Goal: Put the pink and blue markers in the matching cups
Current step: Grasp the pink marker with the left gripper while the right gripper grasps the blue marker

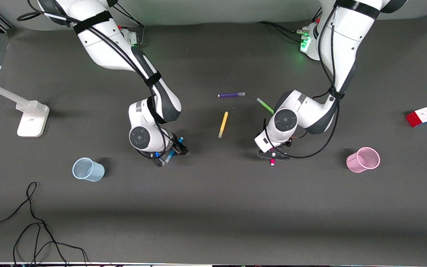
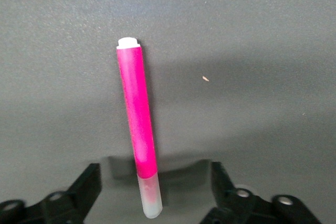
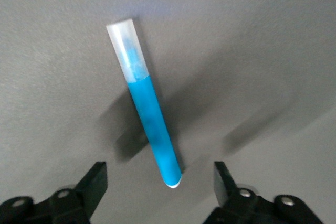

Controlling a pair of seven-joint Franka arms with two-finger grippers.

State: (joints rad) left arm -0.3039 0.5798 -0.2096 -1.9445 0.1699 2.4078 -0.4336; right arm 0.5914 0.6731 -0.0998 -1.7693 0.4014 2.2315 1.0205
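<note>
**Two tools, fingers wide, poised over their markers**

The right tool (image 1: pixel 169 154) straddles the blue marker (image 3: pixel 147 116) lying on the tabletop (image 1: pixel 213 207); the left tool (image 1: pixel 272 157) straddles the pink marker (image 2: pixel 137 124). Each marker's long axis runs between the spread fingers. Blue cup (image 1: pixel 87 170) and pink cup (image 1: pixel 363 160) stand toward the matching ends.

The whole table (image 1: pixel 213 207) is seen from a high camera facing the two arms, bases along the top edge. Each wrist camera is pointed straight down at close range. The pink marker (image 2: pixel 137 124) is framed between the left gripper (image 2: pixel 156 187) fingers, the blue marker (image 3: pixel 144 108) between the right gripper (image 3: pixel 156 184) fingers. Both markers are shared with the front view, mostly hidden under the arms there.
</note>
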